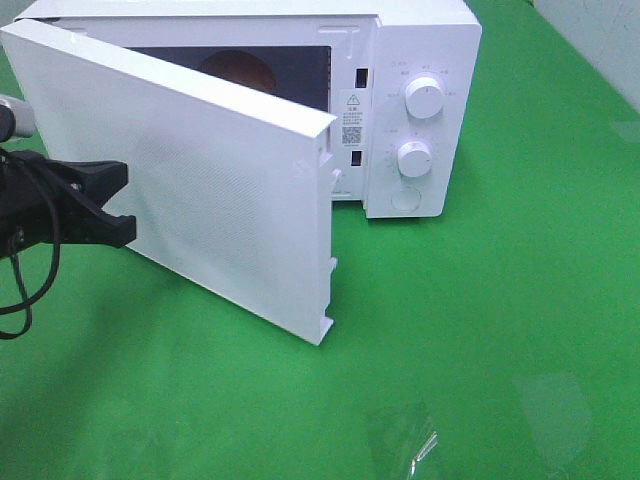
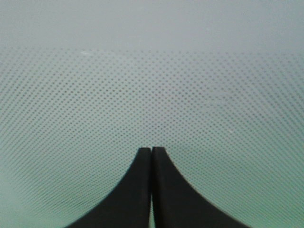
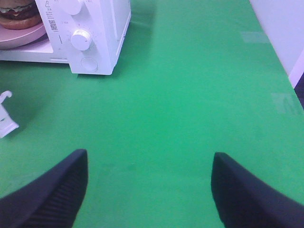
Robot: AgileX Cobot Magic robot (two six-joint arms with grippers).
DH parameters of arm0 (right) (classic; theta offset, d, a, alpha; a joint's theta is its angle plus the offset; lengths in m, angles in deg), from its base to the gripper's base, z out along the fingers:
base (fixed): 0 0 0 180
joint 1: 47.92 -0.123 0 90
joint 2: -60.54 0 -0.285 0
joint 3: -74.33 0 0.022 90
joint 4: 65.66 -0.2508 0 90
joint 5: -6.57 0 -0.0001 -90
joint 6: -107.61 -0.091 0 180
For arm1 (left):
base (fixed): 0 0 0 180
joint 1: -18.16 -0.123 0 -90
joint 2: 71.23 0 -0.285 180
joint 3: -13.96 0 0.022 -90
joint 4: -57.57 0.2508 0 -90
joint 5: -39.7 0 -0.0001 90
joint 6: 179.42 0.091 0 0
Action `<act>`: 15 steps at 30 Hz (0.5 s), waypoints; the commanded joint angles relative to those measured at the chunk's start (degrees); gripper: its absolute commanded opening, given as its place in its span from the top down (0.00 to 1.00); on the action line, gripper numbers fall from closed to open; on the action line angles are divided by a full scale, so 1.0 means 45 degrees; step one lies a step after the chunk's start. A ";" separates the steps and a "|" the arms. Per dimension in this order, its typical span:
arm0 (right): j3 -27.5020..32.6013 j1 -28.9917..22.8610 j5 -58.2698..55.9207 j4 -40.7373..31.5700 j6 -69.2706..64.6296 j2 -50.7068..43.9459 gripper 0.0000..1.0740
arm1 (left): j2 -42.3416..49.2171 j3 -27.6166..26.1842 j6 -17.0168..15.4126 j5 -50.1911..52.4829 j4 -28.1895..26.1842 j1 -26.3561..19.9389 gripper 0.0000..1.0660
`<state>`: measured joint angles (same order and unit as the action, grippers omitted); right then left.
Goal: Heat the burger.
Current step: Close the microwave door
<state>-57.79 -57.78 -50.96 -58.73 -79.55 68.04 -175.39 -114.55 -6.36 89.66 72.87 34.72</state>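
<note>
The burger (image 3: 19, 13) sits on a pink plate (image 3: 21, 35) inside the white microwave (image 1: 425, 45). In the exterior high view only the burger's brown bun (image 1: 237, 70) shows above the half-open door (image 1: 230, 190). My left gripper (image 1: 120, 205) is at the door's outer face, on the left. In its wrist view the left gripper (image 2: 151, 150) is shut and empty, with its tips against the door's dotted window. My right gripper (image 3: 149, 183) hangs open and empty over the green table, in front of the microwave's right side. It is out of the exterior high view.
Two white knobs (image 1: 425, 98) and a round button are on the microwave's right panel. The door's latch hooks (image 3: 5, 114) stick out at its free edge. A green cloth (image 1: 500, 300) covers the table. Clear tape patches (image 1: 405, 440) lie near its front. A pale wall (image 3: 285, 28) borders the right.
</note>
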 commanded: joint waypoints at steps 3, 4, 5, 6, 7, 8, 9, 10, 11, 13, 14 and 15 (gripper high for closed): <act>0.0025 0.0115 -0.0013 -0.0025 0.0025 -0.0306 0.33 | -0.0433 -0.0675 0.0025 0.0115 -0.0547 0.0573 1.00; 0.0025 0.0115 -0.0013 -0.0025 0.0025 -0.0306 0.33 | -0.0637 -0.0968 0.0025 0.0038 -0.0700 0.0840 1.00; 0.0025 0.0115 -0.0013 -0.0025 0.0025 -0.0306 0.33 | -0.0637 -0.0968 0.0025 0.0038 -0.0700 0.0840 1.00; 0.0025 0.0115 -0.0013 -0.0025 0.0025 -0.0306 0.33 | -0.0802 -0.1273 0.0038 -0.0153 -0.0840 0.1095 1.00; 0.0025 0.0115 -0.0013 -0.0025 0.0025 -0.0306 0.33 | -0.0980 -0.1655 0.0102 -0.0357 -0.0929 0.1362 1.00; 0.0025 0.0115 -0.0013 -0.0025 0.0025 -0.0306 0.33 | -0.0980 -0.1655 0.0102 -0.0357 -0.0929 0.1362 1.00; 0.0025 0.0115 -0.0013 -0.0025 0.0025 -0.0306 0.33 | -0.1210 -0.2024 0.0306 -0.0573 -0.1070 0.1630 1.00; 0.0025 0.0115 -0.0013 -0.0025 0.0025 -0.0306 0.33 | -0.1210 -0.2024 0.0306 -0.0573 -0.1070 0.1630 1.00; 0.0025 0.0115 -0.0013 -0.0025 0.0025 -0.0306 0.33 | -0.1299 -0.2241 0.0344 -0.0688 -0.1171 0.1757 1.00; 0.0025 0.0115 -0.0013 -0.0025 0.0025 -0.0306 0.33 | -0.1553 -0.2623 0.0382 -0.0980 -0.1439 0.1999 1.00; 0.0025 0.0115 -0.0013 -0.0025 0.0025 -0.0306 0.33 | -0.1553 -0.2623 0.0382 -0.0980 -0.1439 0.1999 1.00; 0.0025 0.0115 -0.0013 -0.0025 0.0025 -0.0306 0.33 | -0.1757 -0.3005 0.0535 -0.1120 -0.1706 0.2215 1.00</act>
<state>-57.79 -57.78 -50.96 -58.73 -79.55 68.04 -183.35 -127.50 -4.18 85.02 66.05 44.34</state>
